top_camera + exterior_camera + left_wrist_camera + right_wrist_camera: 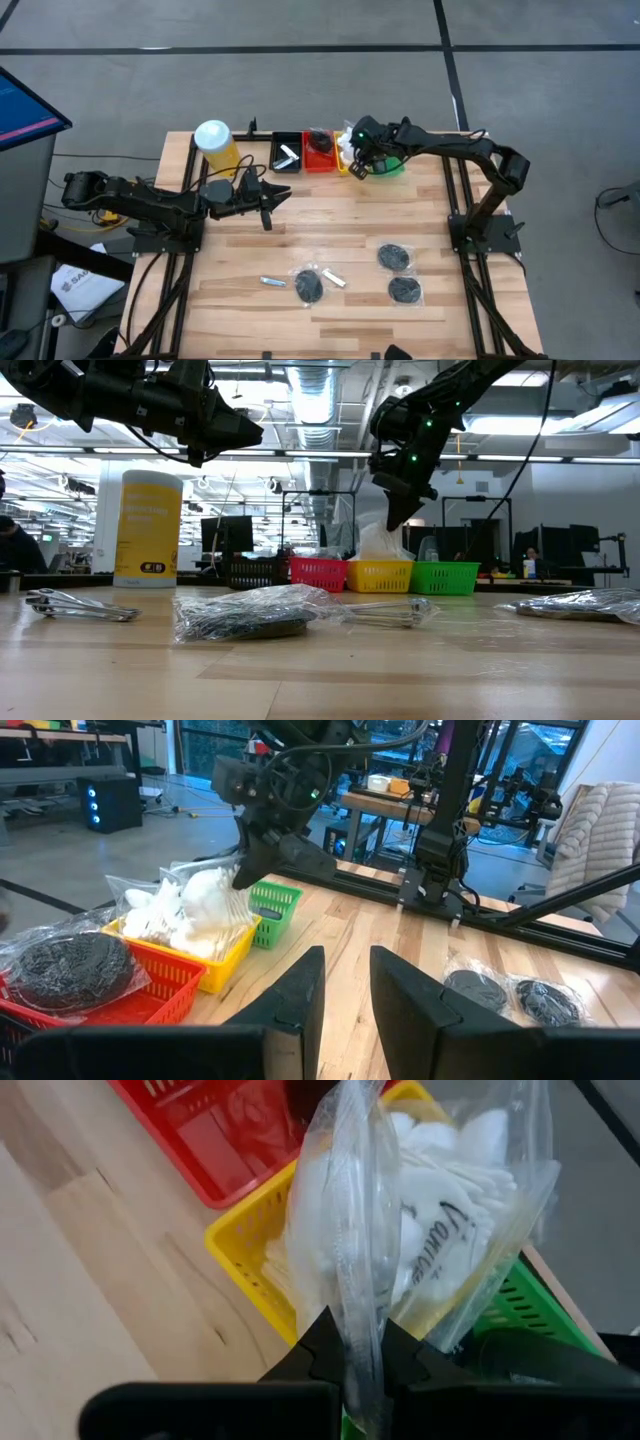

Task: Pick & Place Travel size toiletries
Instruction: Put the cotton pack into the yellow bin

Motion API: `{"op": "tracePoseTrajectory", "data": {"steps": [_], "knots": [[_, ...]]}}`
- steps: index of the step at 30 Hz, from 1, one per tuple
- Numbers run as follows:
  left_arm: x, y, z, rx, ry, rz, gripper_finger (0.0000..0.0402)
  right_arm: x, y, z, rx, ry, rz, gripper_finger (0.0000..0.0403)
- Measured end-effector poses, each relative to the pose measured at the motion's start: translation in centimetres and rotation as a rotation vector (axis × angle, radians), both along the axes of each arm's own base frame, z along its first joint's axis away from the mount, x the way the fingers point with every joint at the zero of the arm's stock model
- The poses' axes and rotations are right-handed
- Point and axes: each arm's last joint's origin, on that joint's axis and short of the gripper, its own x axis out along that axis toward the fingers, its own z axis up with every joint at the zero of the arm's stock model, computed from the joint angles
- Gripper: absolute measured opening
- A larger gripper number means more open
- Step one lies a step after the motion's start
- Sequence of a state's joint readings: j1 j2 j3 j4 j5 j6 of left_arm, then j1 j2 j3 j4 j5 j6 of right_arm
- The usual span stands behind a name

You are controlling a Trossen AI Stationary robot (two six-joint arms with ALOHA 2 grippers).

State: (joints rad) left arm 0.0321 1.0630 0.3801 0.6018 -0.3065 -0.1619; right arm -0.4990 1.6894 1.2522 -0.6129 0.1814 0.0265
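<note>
Sachet held over the yellow tray, far edge of the table.
Left gripper (268, 203) hovers near the left edge beside the canister (215, 143), fingers slightly apart, holding nothing. Right gripper (352, 160) pinches a white sachet (420, 1270) above the yellow tray (262, 1260); bagged discs (395, 258) lie toward the near edge.

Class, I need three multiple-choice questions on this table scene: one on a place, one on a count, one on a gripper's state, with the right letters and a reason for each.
1. Over which tray does the right gripper hold the white sachet?
A. black
B. yellow
C. red
2. How many bagged black discs lie on the bare table?
A. three
B. one
C. five
3. The right gripper is:
A. open and empty
B. out of view
C. shut on the sachet

Answers: 1 B, the yellow tray lies under the bag; 2 A, the high view shows three; 3 C, its fingers pinch the plastic.
</note>
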Motion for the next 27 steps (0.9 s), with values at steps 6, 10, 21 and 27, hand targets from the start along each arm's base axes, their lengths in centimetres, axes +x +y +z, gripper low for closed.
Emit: {"op": "tracePoseTrajectory", "data": {"steps": [6, 10, 21, 27], "knots": [[0.0, 0.0, 0.0, 0.000, 0.000, 0.000, 0.0076, -0.2, -0.2, -0.8, -0.014, -0.002, 0.015, 0.0007], [0.0, 0.0, 0.0, 0.000, 0.000, 0.000, 0.0076, -0.5, -0.4, -1.2, -0.007, 0.006, 0.009, 0.0007], [0.0, 0.0, 0.0, 0.000, 0.000, 0.000, 0.0076, -0.8, -0.4, -2.8, 0.034, -0.053, 0.036, 0.0008], [0.0, 0.0, 0.0, 0.000, 0.000, 0.000, 0.0076, -0.9, -0.5, -2.9, 0.054, -0.063, 0.035, 0.0024]]}}
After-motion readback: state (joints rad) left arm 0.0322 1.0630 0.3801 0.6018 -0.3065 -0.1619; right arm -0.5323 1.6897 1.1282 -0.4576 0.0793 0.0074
